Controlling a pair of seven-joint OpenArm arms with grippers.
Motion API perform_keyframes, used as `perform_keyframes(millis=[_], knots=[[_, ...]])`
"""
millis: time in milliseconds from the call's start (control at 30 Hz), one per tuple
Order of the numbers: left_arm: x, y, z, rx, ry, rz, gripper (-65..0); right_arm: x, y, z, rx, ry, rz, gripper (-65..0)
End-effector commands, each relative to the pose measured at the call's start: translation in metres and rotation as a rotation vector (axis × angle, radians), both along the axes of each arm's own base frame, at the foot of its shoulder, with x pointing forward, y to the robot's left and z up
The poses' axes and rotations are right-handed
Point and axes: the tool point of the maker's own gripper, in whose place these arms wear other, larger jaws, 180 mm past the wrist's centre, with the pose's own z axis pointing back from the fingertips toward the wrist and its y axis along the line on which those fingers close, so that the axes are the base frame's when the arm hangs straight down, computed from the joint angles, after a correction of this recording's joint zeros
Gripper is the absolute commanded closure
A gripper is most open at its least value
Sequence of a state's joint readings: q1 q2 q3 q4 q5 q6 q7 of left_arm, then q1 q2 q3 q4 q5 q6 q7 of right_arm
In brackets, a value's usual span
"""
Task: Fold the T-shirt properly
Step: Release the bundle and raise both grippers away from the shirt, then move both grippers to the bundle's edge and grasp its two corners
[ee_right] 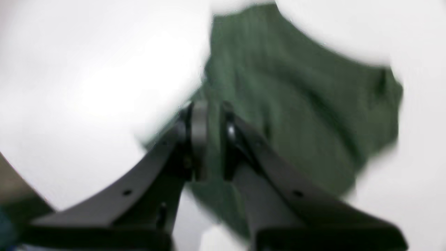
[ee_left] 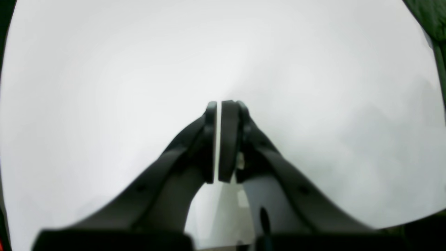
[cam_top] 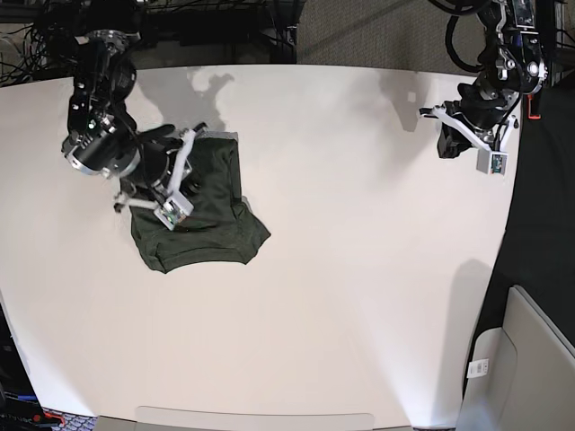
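Right gripper (ee_right: 209, 139): jaws nearly together with a narrow gap, hanging over the shirt's (ee_right: 299, 104) left part; view is blurred, so can't tell if fabric is pinched. Left gripper (ee_left: 218, 139): clenched, sliver of a gap, holding nothing, over bare white table (cam_top: 359, 269). Shirt lies bunched on the table under the right gripper, well apart from the left. No readable writing.

1. The T-shirt (cam_top: 199, 215) lies on the surface (cam_top: 359, 269), toward its left in the base view.
2. My right fingers (cam_top: 180, 144) hang over the T-shirt.
3. My left fingers (cam_top: 446, 144) sit well apart from the T-shirt, near the surface's far right edge.
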State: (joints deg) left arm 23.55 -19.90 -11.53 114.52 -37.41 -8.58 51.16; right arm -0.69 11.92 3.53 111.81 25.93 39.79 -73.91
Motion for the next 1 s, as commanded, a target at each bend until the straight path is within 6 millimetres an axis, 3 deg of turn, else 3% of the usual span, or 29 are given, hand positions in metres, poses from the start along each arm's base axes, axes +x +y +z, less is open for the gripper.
perform_keyframes(millis=[0,100,233,333,467,567,767,833,967], knots=[[0.006,-0.002,0.01,-0.003,-0.041,-0.008,-0.4,0.0,-0.002,0.011,-0.002,-0.041,0.009,-4.6],[0.006,-0.002,0.01,-0.007,-0.041,-0.007,-0.4,-0.01,-0.024,0.015,-0.017,-0.046,-0.05,-4.6],[0.007,-0.005,0.014,-0.01,-0.053,-0.014,-0.4,-0.015,-0.069,0.03,0.038,-0.068,-0.159,-4.6],[0.007,-0.035,0.018,-0.039,-0.064,-0.089,-0.4,-0.013,-0.107,0.057,0.109,-0.138,-0.263,-4.6],[0.004,-0.084,0.016,-0.099,-0.056,-0.215,-0.4,-0.012,-0.137,0.078,0.095,-0.194,-0.315,-4.6],[-0.003,-0.123,0.013,-0.149,-0.042,-0.317,-0.4,-0.013,-0.148,0.074,0.057,-0.177,-0.333,-4.6],[-0.01,-0.193,0.022,-0.247,-0.059,-0.484,-0.4,-0.017,-0.156,0.042,-0.023,-0.095,-0.38,-4.7],[-0.009,-0.208,0.029,-0.282,-0.077,-0.498,-0.5,-0.017,-0.153,0.034,-0.025,-0.083,-0.398,-4.9],[0.004,-0.223,0.04,-0.331,-0.111,-0.485,-3.4,-0.004,-0.143,0.042,0.024,-0.138,-0.405,-5.2]])
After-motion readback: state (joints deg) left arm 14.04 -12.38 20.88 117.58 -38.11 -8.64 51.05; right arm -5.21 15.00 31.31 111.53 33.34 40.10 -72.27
